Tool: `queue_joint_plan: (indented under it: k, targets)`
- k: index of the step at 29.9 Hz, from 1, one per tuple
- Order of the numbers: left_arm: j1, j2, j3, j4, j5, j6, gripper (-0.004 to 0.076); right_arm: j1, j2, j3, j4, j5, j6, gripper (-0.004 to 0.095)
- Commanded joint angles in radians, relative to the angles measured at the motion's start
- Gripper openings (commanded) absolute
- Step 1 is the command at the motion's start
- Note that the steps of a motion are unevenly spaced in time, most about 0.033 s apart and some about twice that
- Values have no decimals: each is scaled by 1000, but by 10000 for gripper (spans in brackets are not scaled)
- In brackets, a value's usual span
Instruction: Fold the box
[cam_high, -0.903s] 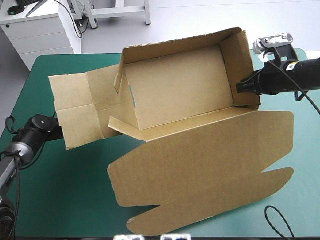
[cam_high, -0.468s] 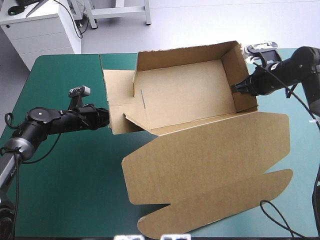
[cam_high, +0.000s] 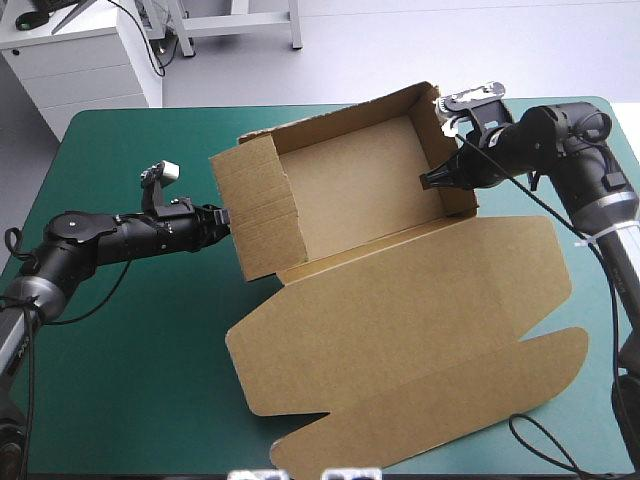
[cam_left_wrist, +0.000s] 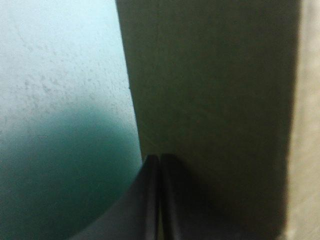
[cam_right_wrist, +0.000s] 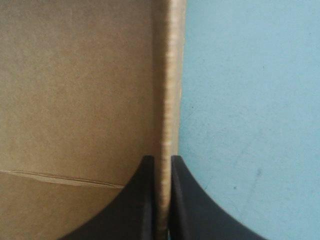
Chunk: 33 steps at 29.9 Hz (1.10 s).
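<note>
The brown box (cam_high: 345, 195) stood mid-counter as an open tray with its walls raised. Its lid (cam_high: 400, 340) lay flat toward the near edge of the teal-green counter (cam_high: 120, 350). The right pincer (cam_high: 430, 181) was clamped on the rim of the right end wall (cam_high: 437, 140), the board's edge squeezed between its black fingers (cam_right_wrist: 145, 200). The left pincer (cam_high: 224, 217) met the left end wall (cam_high: 255, 210). Its fingers were pressed all but together, apparently pushing against that wall's outer face, though the close view was too dim to be sure.
</note>
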Motion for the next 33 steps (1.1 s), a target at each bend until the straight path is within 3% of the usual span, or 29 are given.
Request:
queue_joint_plan:
  k: [1, 8, 16, 33]
  targets:
    - [-3, -38, -33, -55, 38, 3, -8, 27, -38, -27, 46, -92, 22, -12]
    - [-3, -43, -34, -124, 142, 3, -8, 61, -35, -27, 51, -96, 29, -12]
    - [-3, -72, -81, -150, 176, -1, -8, 61, -35, -27, 49, -74, 36, -12]
    - [-3, -143, -137, -91, 132, -1, -6, 61, -35, -27, 42, -45, 36, -12]
